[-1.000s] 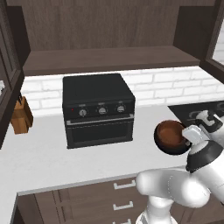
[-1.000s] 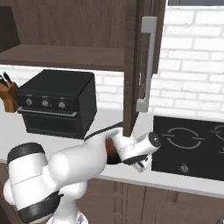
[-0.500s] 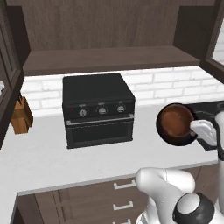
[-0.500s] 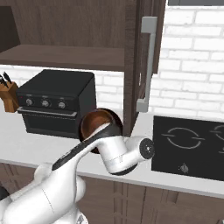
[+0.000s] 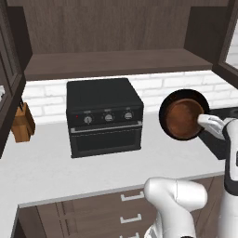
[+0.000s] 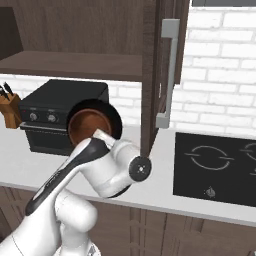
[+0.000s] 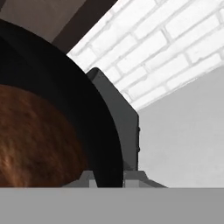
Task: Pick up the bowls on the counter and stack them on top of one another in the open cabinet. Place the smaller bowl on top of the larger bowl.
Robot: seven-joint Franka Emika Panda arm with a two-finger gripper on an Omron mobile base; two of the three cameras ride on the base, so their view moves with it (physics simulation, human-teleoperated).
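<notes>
Knife block sits on the counter far left of the toaster oven, against the brick wall. Toaster oven stands mid-counter, directly under the open cabinet shelf plank. Right of the toaster oven, lifted off the counter, I hold the larger bowl tipped on edge, its opening facing the cameras, with the smaller bowl nested inside it. My gripper clamps the black rim on the side away from the toaster oven; in the hand view the rim runs between my fingertips, jaws closed on it. Cooktop lies on the counter further right, past the cabinet door.
</notes>
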